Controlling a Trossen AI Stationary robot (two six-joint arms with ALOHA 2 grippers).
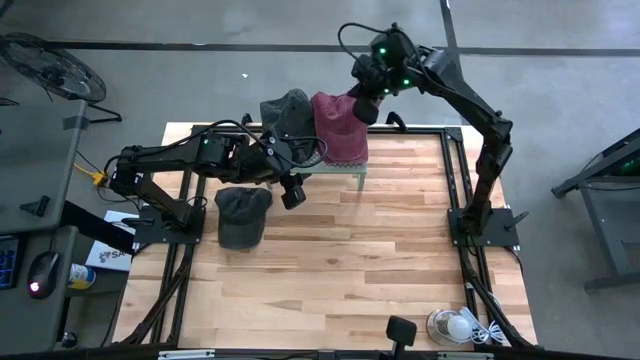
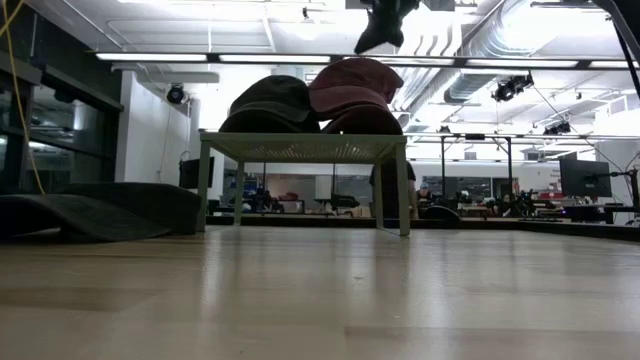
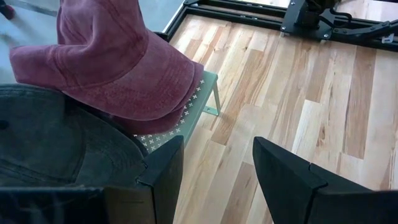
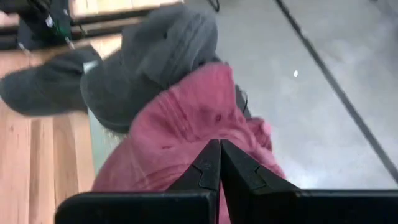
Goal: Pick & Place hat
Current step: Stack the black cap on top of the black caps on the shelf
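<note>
My right gripper (image 4: 219,163) pinched shut on the faded red cotton cap (image 4: 186,127), atop the green mesh stand (image 1: 345,165). Grasp step; next, lift clear.

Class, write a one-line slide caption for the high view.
Right gripper shut over red hat on rack; left gripper open nearby.

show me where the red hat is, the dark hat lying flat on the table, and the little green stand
red hat (image 1: 338,128), high view, on its crown.
dark hat on the table (image 1: 242,214), high view, on its crown.
green stand (image 2: 305,147), low view, on the front edge of its top.
</note>
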